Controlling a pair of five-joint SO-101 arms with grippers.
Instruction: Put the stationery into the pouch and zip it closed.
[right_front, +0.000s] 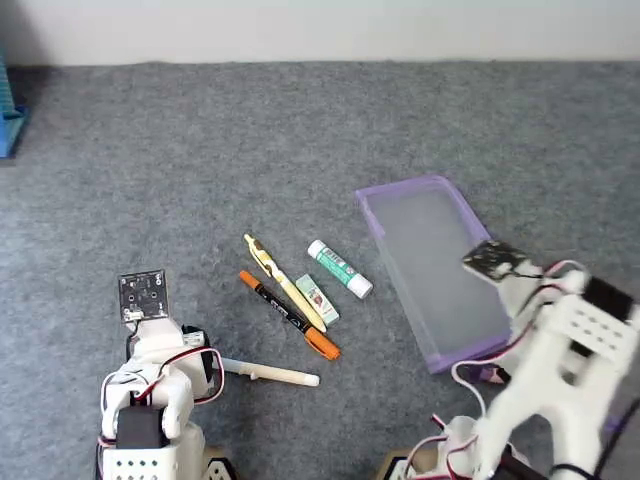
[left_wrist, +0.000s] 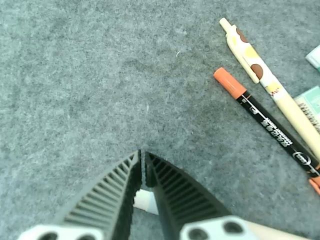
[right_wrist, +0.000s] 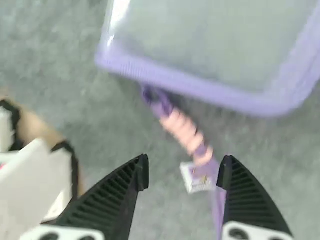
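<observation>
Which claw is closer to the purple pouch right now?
Right. The right claw hangs open just over the zipper pull at the near end of the pouch. The left claw sits far off to the side, shut on nothing, by a cream pen.

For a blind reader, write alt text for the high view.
A purple-edged clear pouch lies empty on grey carpet, the right arm at its near end. Beside it lie a patterned pen, marker, glue stick, eraser and, by the left arm, a cream pen.
</observation>
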